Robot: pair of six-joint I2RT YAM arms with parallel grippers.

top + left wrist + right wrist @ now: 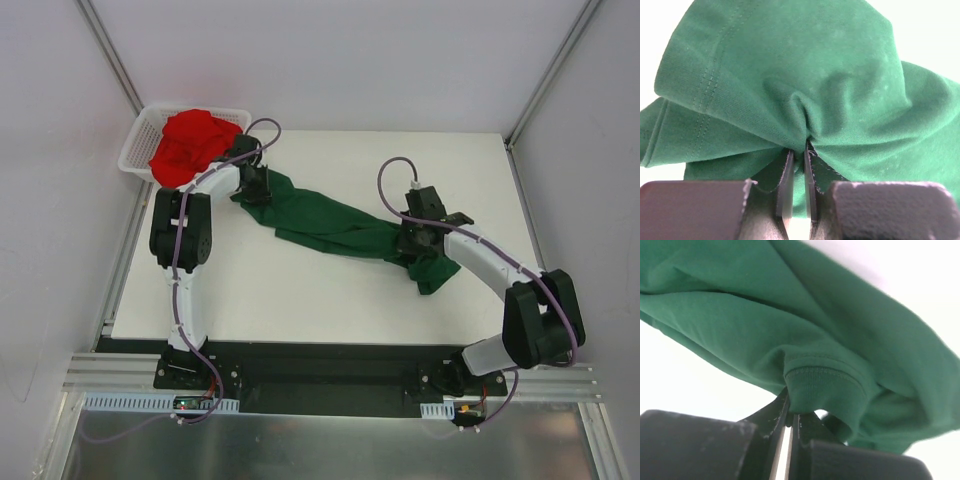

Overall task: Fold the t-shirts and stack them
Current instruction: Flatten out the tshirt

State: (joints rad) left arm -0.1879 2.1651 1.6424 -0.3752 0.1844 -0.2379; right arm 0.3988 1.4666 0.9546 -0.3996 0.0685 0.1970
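Note:
The dark green t-shirt (325,225) lies stretched in a twisted band across the white table, between my two grippers. At its left end my left gripper (258,192) is shut on a bunched fold of the green t-shirt (815,75); the cloth sits pinched between the jaws of the left gripper (800,155). My right gripper (412,243) holds the right end. In the right wrist view the right gripper (792,412) is shut on the ribbed hem of the green t-shirt (825,385). The bright red t-shirt (190,140) sits heaped in the basket.
A white mesh basket (138,135) stands at the table's far left corner, right behind my left gripper. The white table (300,300) ends at a black rail near the arm bases. Grey walls close in on both sides.

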